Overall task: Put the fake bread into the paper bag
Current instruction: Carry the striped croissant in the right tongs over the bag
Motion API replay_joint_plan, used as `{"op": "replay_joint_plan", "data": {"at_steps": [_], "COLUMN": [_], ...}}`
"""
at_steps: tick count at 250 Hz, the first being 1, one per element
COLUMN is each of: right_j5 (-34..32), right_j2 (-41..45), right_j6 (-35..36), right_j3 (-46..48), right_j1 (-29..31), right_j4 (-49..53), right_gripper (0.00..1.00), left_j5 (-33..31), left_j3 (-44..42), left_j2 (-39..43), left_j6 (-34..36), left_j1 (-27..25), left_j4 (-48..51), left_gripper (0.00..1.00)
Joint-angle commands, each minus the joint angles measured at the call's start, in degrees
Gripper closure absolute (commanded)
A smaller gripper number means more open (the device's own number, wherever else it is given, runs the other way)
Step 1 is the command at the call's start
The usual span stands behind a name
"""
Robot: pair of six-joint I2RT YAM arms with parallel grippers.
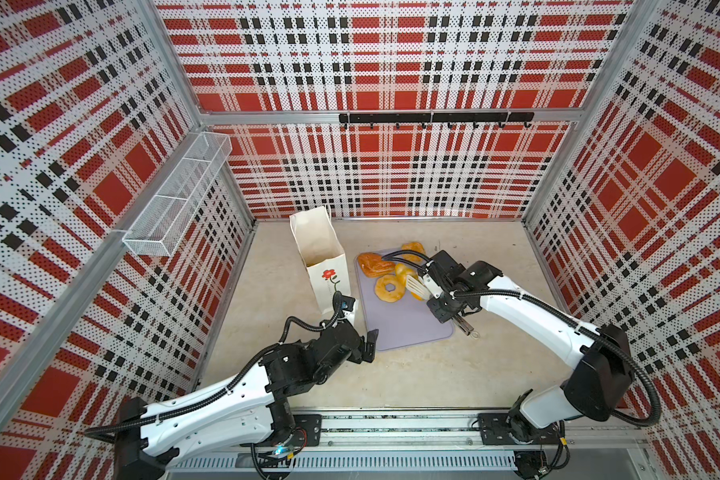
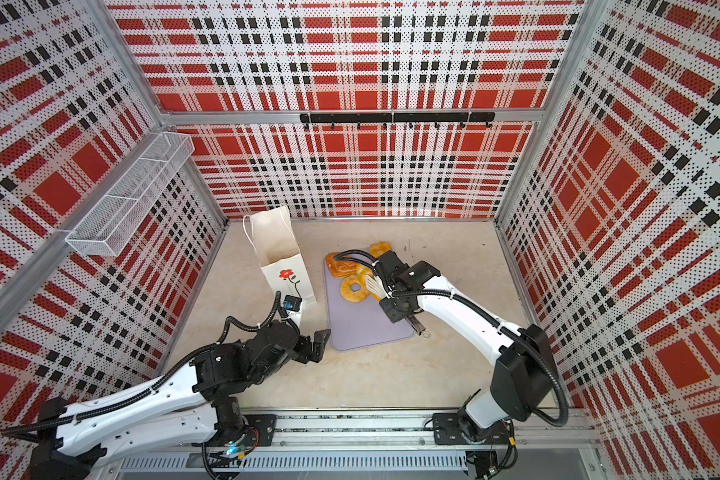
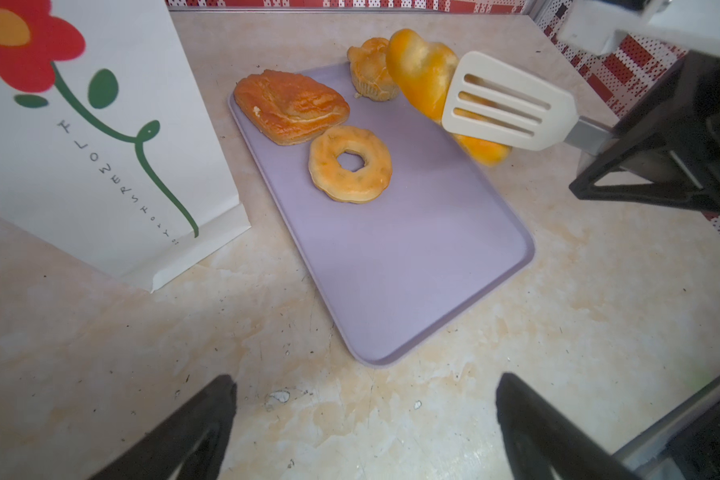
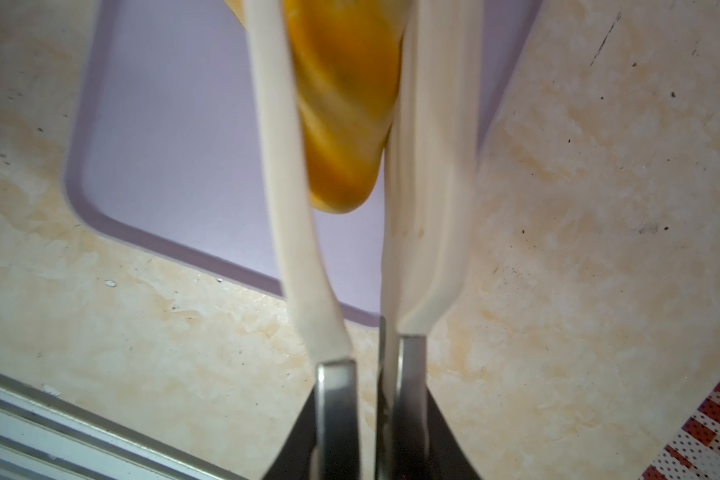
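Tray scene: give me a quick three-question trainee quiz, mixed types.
1. True or false: the left gripper is open and empty.
2. What do the tongs pinch? A doughnut; B croissant; C flaky pastry.
3. Fill in: in both top views the bag stands to the ___ of the tray.
Key: 1 true; 2 B; 3 left.
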State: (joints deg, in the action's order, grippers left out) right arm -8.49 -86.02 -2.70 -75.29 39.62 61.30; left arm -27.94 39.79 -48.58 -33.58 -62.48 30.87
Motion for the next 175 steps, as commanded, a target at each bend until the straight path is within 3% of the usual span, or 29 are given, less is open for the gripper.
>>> {"op": "replay_joint_plan", "data": {"at_steps": [1,175], "right_j5": [1.28,4.01], "right_j2": [2.78,2.55], "right_j6": [-1.99,-3.27], "right_j3": [-1.58,-11.26], "right_j1": [1.79,12.33], "right_j4": [-2.84,-8.33], "right_gripper": [0.73,0.72], "left_j5": [-3.67,-13.20], "left_j3": [1.21,10.63], "left_j2": [1.81,10.46], "left_j6": [-0.02,2.33], "left_j1": [-0.45,-0.54], "left_j4": [2.03,15.18], "left_gripper": [0.01,0.01]}}
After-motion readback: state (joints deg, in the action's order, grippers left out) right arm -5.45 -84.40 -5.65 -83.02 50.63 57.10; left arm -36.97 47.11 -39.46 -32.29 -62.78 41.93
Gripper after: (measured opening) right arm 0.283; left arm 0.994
